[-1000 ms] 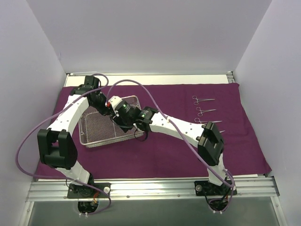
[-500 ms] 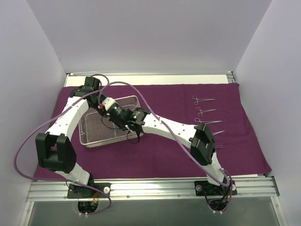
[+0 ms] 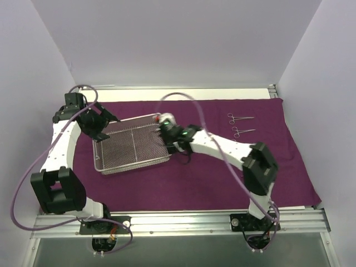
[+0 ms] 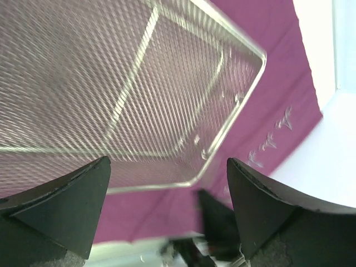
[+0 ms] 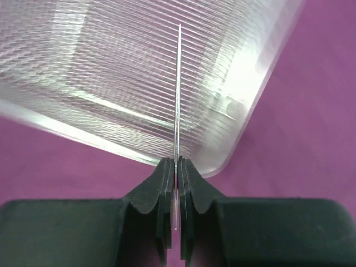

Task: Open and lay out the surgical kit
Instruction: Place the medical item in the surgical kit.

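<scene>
**Top view:** The wire-mesh tray (image 3: 133, 146) rests on the left half of the purple cloth (image 3: 211, 178). Two clamps (image 3: 240, 117) lie on the cloth at far right, well apart from the tray. The left gripper (image 3: 108, 128) stands at the tray's far-left corner, and the right gripper (image 3: 162, 132) at its right rim.

**Left wrist view:** The left gripper's fingers are spread wide and hold nothing. The tray's mesh floor shows between them.

**Right wrist view:** The right gripper is clamped on a thin silver instrument (image 5: 178, 94), seen edge-on and extending over the tray's mesh.
</scene>
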